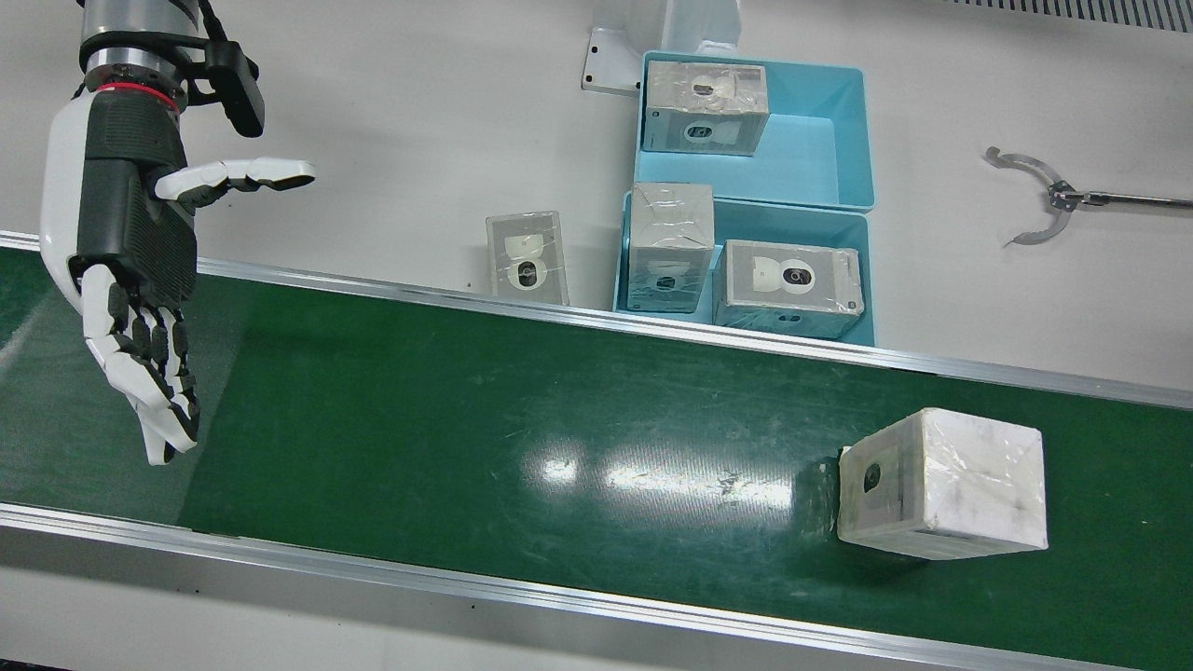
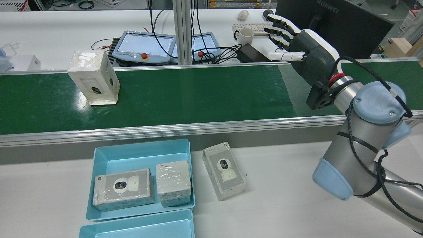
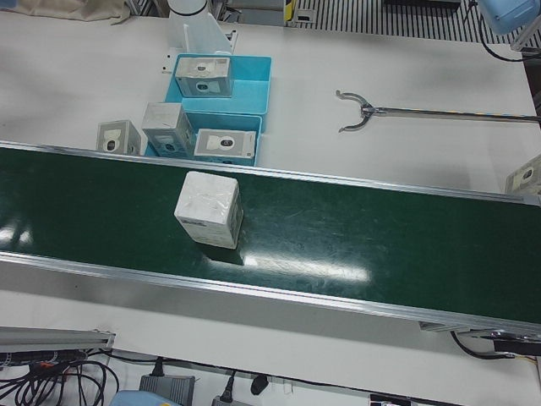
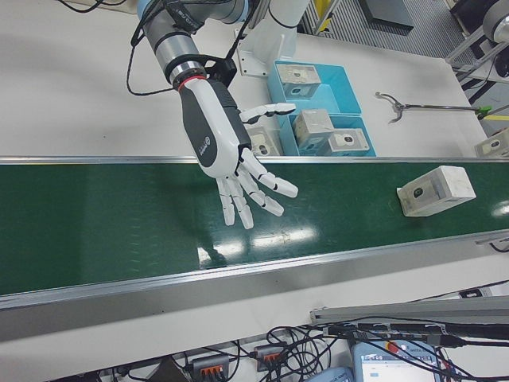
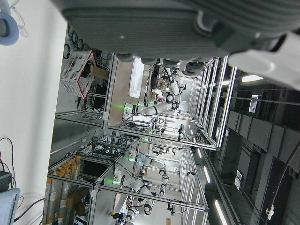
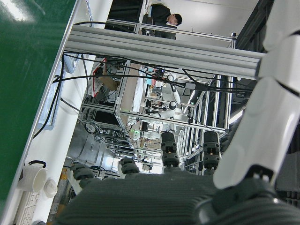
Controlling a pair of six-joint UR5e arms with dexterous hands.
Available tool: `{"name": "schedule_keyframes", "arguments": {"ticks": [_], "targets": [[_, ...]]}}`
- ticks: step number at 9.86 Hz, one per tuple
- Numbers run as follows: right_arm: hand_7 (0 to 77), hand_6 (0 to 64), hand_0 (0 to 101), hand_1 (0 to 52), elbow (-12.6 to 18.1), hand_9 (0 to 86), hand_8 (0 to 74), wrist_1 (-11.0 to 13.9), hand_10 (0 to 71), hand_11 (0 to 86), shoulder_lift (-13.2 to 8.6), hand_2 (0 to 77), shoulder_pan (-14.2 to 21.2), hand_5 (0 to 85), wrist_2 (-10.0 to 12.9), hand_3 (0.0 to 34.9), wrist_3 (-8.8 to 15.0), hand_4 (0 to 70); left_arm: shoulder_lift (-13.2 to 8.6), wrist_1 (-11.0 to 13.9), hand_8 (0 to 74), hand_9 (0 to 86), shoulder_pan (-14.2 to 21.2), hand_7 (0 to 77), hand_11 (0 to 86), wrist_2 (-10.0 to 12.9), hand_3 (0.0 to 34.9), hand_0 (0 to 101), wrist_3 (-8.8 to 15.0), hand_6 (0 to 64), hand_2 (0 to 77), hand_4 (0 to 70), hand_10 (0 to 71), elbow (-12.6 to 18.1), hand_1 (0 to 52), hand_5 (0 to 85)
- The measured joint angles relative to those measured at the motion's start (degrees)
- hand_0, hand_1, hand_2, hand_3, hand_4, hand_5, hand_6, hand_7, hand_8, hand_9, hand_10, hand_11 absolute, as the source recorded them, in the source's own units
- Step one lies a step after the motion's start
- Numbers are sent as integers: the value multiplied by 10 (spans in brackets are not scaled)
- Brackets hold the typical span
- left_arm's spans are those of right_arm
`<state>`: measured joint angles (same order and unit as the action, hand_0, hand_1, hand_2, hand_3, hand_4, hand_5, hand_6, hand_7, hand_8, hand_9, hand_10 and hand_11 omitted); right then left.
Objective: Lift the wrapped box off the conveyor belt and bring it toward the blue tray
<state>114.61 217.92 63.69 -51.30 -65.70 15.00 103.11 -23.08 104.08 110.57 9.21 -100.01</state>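
The wrapped box (image 1: 941, 499) stands alone on the green conveyor belt (image 1: 513, 401), below and right of the blue trays; it also shows in the rear view (image 2: 94, 77), the left-front view (image 3: 209, 210) and the right-front view (image 4: 436, 191). My right hand (image 1: 130, 261) is open with fingers spread, held above the far end of the belt, well away from the box; it also shows in the rear view (image 2: 307, 49) and the right-front view (image 4: 227, 151). My left hand (image 5: 164, 23) shows only in its own view, with nothing in it.
Two blue trays (image 1: 862, 140) sit side by side beyond the belt; the near one (image 2: 142, 155) holds two wrapped boxes, the other holds one. Another wrapped box (image 1: 527, 256) lies on the white table beside them. A grabber tool (image 1: 1035, 196) lies on the table.
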Motion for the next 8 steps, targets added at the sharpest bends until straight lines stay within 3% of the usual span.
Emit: {"name": "schedule_keyframes", "arguments": {"ticks": [4, 8], "targets": [[169, 0, 401, 87, -26, 60, 5, -7, 33, 44, -10, 120, 5, 175, 0, 303, 0, 44, 0, 0, 5, 0, 0, 5, 0, 0, 0, 0, 0, 0, 11, 0, 5, 0, 0, 5], [169, 0, 395, 82, -31, 60, 5, -10, 22, 44, -12, 125, 4, 180, 0, 302, -1, 44, 0, 0, 5, 0, 0, 5, 0, 0, 0, 0, 0, 0, 5, 0, 0, 0, 0, 5]]}}
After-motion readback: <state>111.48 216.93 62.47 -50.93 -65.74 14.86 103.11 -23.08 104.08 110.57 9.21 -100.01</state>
